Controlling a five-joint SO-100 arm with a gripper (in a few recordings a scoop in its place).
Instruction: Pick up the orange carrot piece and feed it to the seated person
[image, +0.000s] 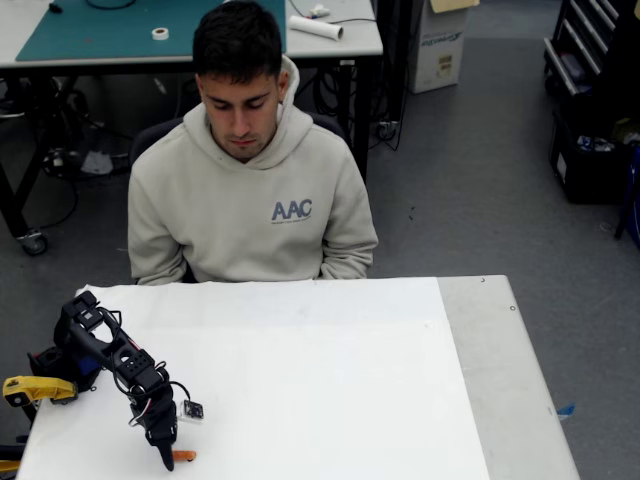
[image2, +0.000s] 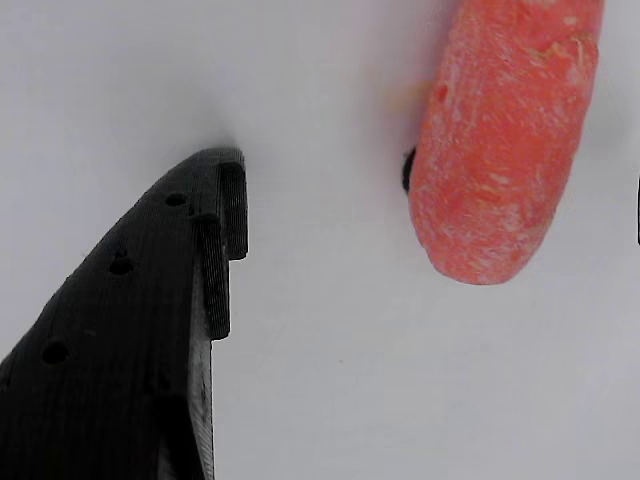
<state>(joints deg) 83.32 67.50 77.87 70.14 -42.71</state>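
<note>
The orange carrot piece (image: 184, 456) lies flat on the white table (image: 330, 380) near its front left edge. My black gripper (image: 166, 458) points down at the table right beside the carrot's left end. Close up in the wrist view, the carrot piece (image2: 500, 150) rests at the upper right, with one black ribbed finger (image2: 150, 300) to its left and a wide bare gap between them. The jaws stand open and grip nothing. The seated person (image: 245, 200), in a beige hooded sweatshirt, sits behind the table's far edge, looking down.
A yellow-handled tool (image: 30, 388) lies at the table's left edge beside the arm's base. A grey strip of table (image: 500, 380) runs down the right side. Behind the person stands a desk with a green mat (image: 110, 35).
</note>
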